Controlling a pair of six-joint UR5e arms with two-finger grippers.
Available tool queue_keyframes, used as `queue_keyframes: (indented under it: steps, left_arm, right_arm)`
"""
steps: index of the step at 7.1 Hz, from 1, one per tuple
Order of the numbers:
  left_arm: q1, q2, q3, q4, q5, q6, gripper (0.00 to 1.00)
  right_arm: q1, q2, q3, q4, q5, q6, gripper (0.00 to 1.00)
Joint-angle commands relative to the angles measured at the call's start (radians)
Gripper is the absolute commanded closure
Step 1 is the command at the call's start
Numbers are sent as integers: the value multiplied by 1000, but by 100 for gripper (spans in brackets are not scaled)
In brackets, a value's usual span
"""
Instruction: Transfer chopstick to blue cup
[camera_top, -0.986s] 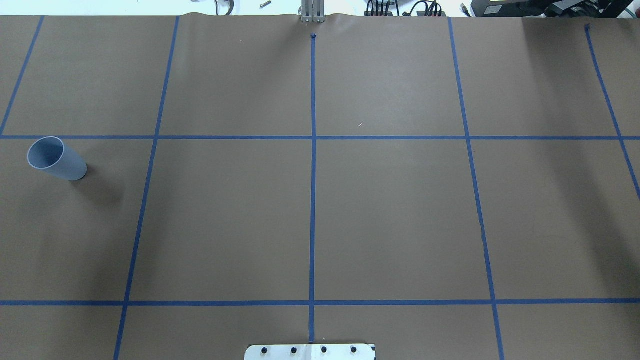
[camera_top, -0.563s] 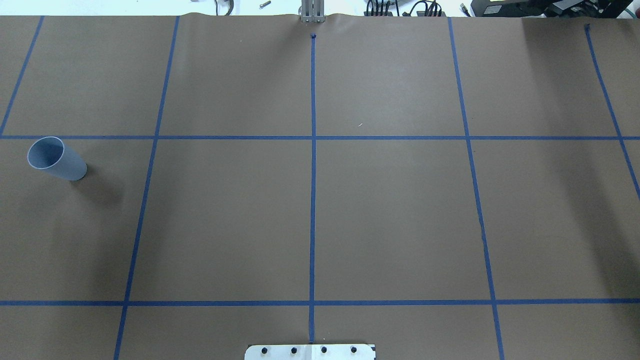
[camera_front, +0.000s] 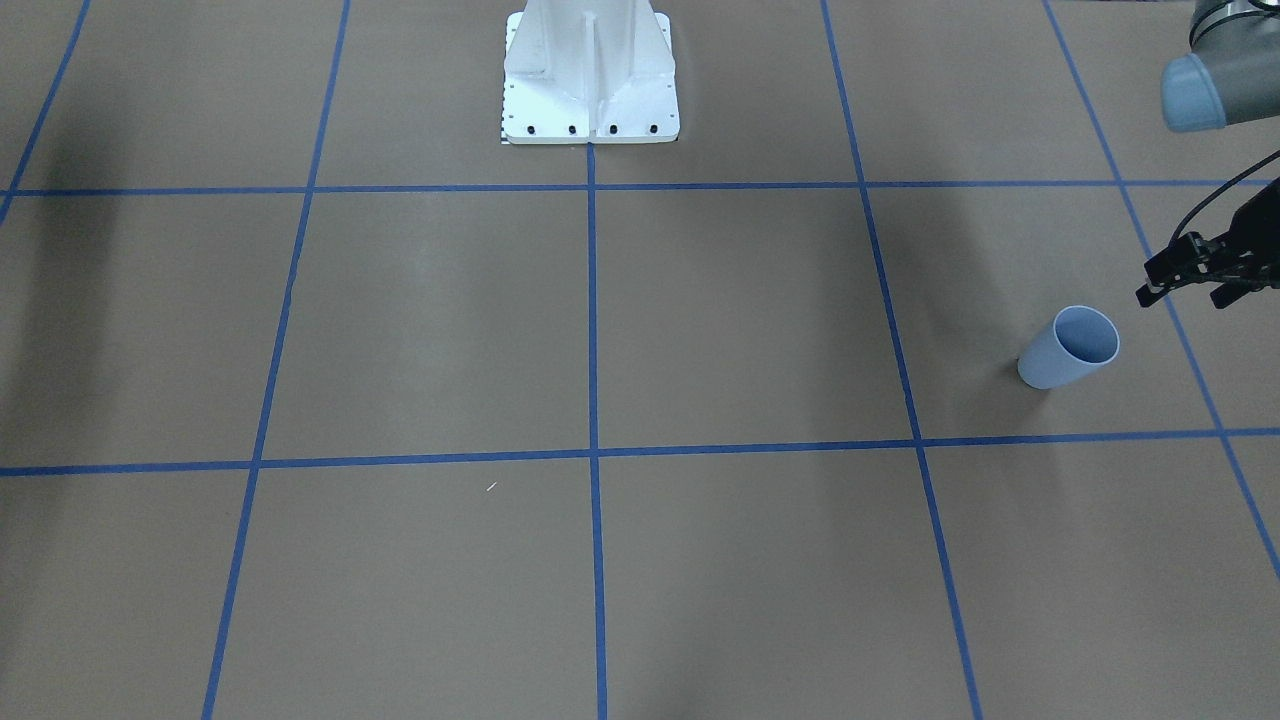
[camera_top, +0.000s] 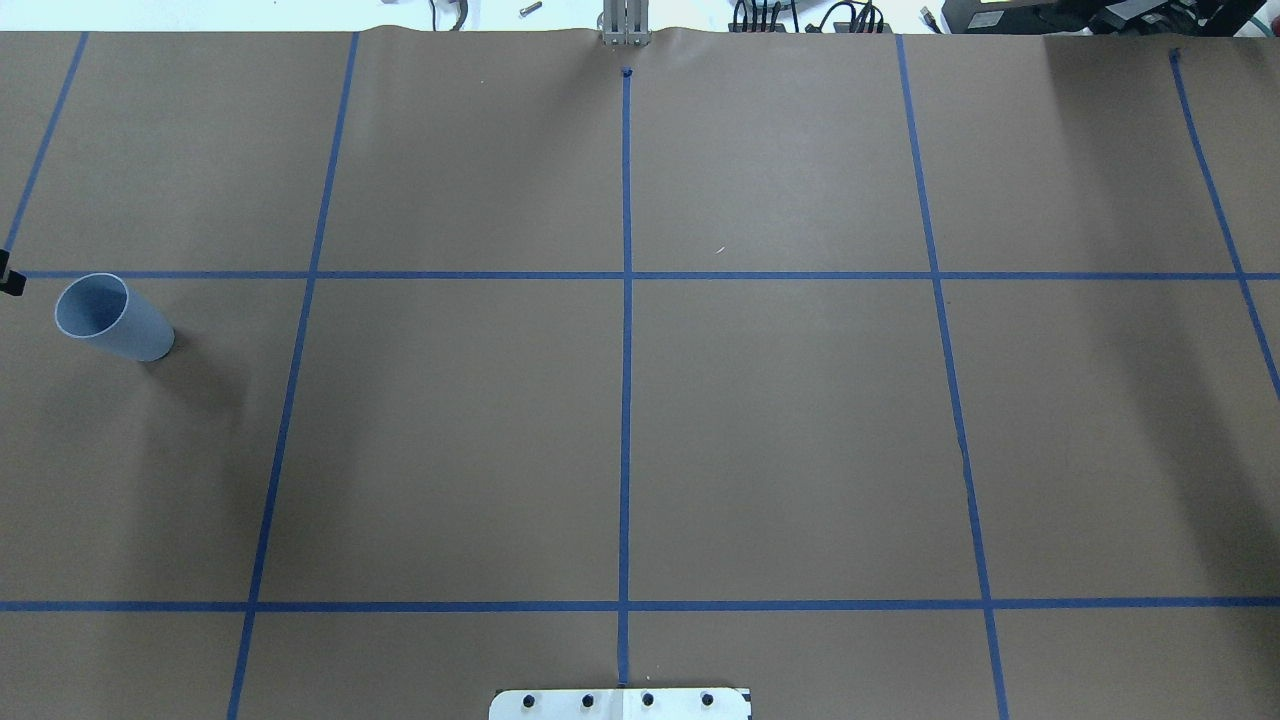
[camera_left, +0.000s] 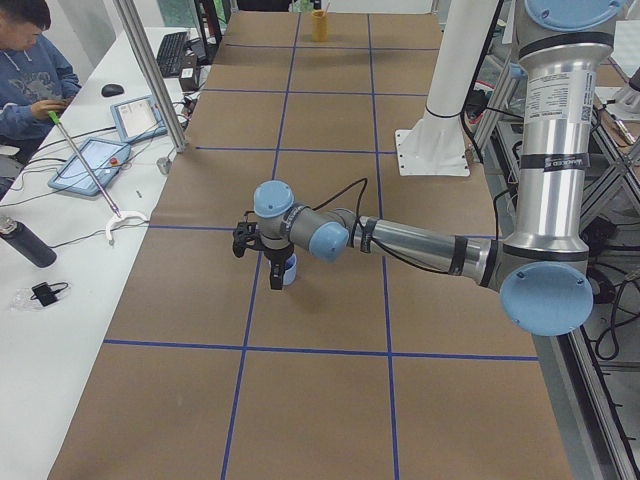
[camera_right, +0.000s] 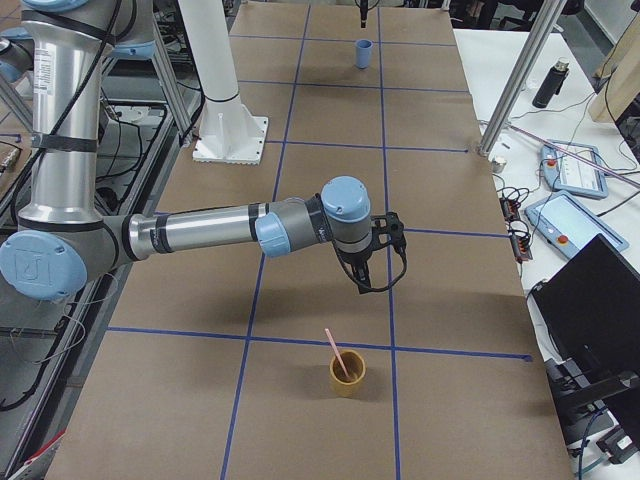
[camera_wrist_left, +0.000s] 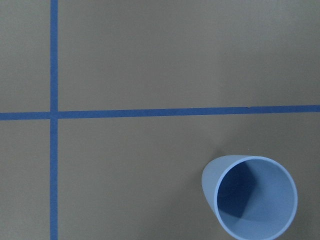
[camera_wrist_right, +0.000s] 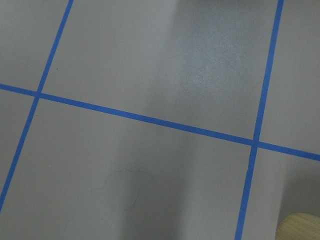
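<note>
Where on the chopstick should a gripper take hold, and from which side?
Grip the chopstick on its bare upper length, coming from above. Its lower end sits inside the tan cup and it leans against the rim, so only the part above the rim is free.

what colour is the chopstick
Pink; the chopstick shows best in the exterior right view, standing in the yellow cup.

Matt brown paper is covering the desk, blue tape is gridding it, and the cup is looking like smooth, matt plastic.
</note>
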Motion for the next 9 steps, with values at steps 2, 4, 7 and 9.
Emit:
queue_keyframes:
  steps: [2, 4, 7, 9]
  left_arm:
    - [62, -77, 77, -19, 10, -102, 2]
    - [65, -80, 110, -34, 10, -102, 2]
    - [99, -77, 142, -60, 32, -102, 2]
    - [119, -71, 165, -111, 32, -108, 12]
  right_arm:
    - [-20, 4, -1, 2, -5, 50, 0]
    - [-29, 4, -3, 0, -5, 53, 0]
    - [-50, 7, -9, 2, -2, 125, 0]
    - [-66, 10, -6, 2, -5, 148, 0]
